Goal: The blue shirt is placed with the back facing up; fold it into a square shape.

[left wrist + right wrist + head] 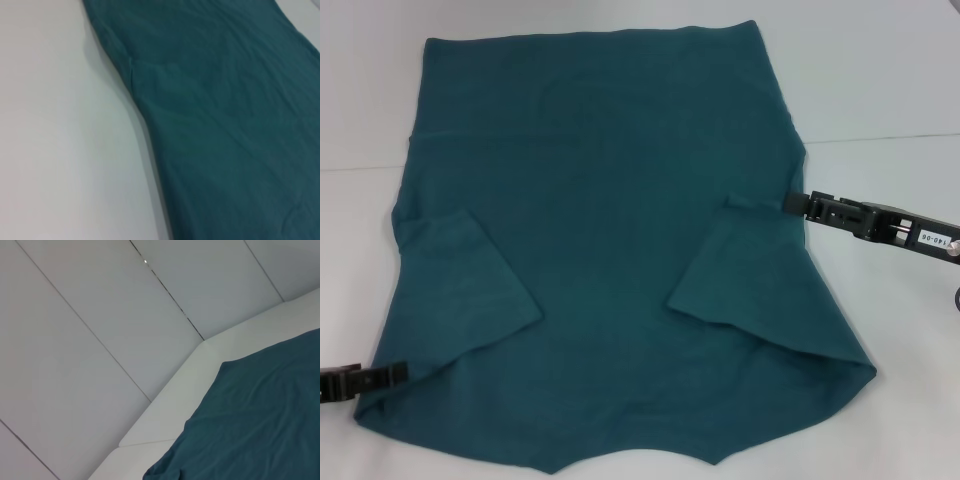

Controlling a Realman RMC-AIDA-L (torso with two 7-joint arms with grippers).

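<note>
White, smooth tabletop (880, 80) stretches under everything, with pale wall panels (100, 315) visible beyond its far edge in the right wrist view. Spread flat across it lies the large dark teal-blue soft fabric T-shirt (610, 220), plain side up, hem away from the robot, both short sleeves already folded inward onto the body. Its long axis runs away from the robot, so each side edge faces one arm. From the right, the black right gripper (800, 204) is over the side edge near the armpit; whether it is pinching cloth I cannot tell. From the left, the black left gripper (390, 375) meets the near shoulder corner, its grasp equally unclear. The cloth looks limp, matte and lightly creased.
</note>
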